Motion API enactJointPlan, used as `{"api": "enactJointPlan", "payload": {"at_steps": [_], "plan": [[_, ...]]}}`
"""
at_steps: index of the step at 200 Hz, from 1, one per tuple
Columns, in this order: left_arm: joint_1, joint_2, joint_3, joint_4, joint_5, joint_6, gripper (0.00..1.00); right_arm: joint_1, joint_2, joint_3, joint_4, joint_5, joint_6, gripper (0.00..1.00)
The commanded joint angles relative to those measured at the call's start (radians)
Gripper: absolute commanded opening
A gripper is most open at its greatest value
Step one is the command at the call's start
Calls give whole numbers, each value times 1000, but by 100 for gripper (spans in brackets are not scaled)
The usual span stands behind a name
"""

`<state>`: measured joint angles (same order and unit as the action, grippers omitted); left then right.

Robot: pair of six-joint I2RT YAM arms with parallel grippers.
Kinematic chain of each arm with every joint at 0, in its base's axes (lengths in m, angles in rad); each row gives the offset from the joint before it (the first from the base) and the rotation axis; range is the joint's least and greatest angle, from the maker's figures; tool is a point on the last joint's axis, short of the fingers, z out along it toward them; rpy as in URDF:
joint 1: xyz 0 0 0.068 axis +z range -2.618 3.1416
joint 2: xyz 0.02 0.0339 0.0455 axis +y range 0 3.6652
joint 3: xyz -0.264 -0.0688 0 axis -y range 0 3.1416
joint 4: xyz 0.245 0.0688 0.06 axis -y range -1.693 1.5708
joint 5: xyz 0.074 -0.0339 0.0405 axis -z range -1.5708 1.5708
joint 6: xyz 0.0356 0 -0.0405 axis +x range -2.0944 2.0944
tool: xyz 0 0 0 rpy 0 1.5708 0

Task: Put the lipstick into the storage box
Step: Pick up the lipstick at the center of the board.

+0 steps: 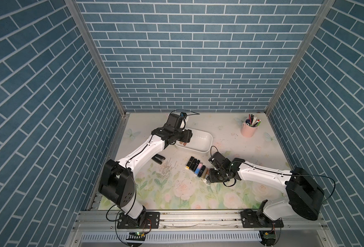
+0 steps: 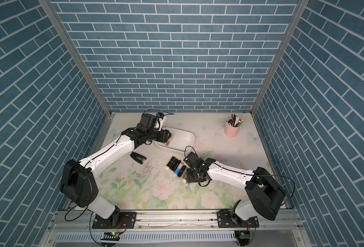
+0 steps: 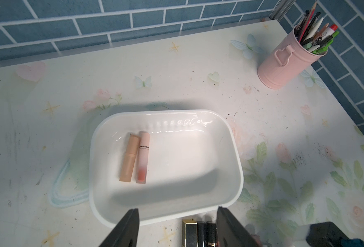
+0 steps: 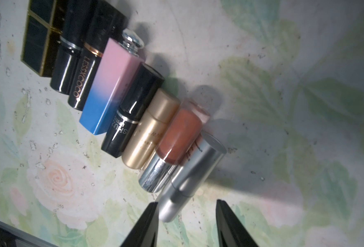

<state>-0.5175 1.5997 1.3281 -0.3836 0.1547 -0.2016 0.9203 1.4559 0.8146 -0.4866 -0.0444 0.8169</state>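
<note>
Hovering over storage box (image 3: 234, 149) rim, left hand (image 3: 177, 210) spread, empty.

From my left wrist camera I see the storage box (image 3: 187, 158) with a peach lipstick (image 3: 129, 158) and a pink lipstick (image 3: 143, 158) lying side by side inside it, touching. My left gripper (image 3: 176, 210) hangs over the box's rim, jaws apart. A pink pen cup (image 3: 283, 62) stands well apart from the box.

Wide open in the storage box (image 1: 200, 139) toward three o'clock, only two tubes (image 3: 134, 157) at nine, lipstick row (image 1: 198, 169) outside at six.
</note>
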Motion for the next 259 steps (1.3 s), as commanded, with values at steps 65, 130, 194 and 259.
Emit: {"api": "enactJointPlan", "payload": {"at_steps": [65, 130, 194, 259], "plan": [[-4, -43, -27, 5, -1, 4, 64, 23, 49, 12, -8, 22, 31, 47], [-3, -44, -34, 7, -1, 7, 64, 33, 74, 18, -20, 36, 27, 46], [-3, -47, -44, 9, -4, 5, 65, 33, 88, 28, -9, 55, 27, 48], [-3, -45, -49, 13, 6, 2, 65, 33, 90, -5, 10, 48, 29, 48]]}}
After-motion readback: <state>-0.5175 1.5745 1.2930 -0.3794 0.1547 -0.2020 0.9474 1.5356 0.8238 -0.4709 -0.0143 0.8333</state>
